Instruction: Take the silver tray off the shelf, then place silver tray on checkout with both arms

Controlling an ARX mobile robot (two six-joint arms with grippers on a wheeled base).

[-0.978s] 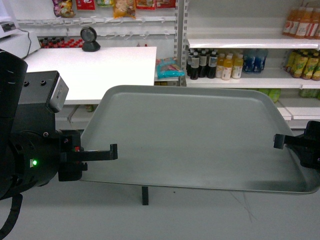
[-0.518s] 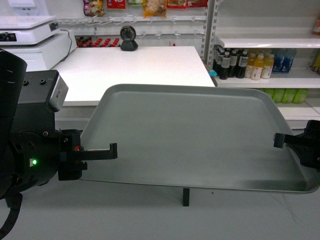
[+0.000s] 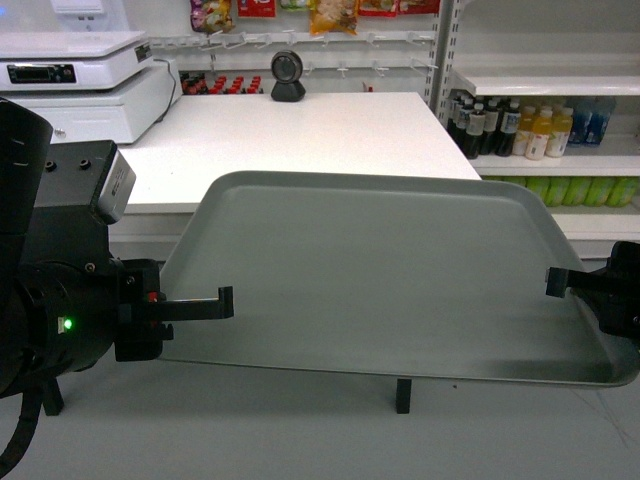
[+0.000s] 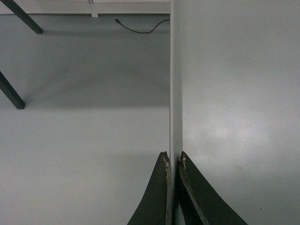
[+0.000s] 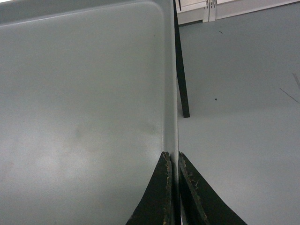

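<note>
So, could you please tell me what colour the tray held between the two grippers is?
The silver tray is plain matte grey-green, seen best in the head view.

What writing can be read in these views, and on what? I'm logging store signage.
None reads clearly.
Snack packets hanging at the top: print blurred.
Drink bottles on the shelf: labels too small.
Scale display: too small.
Silver tray: no marks.

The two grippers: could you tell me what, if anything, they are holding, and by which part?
Both hold the silver tray: left gripper pinches its left rim, right gripper its right rim.
</note>
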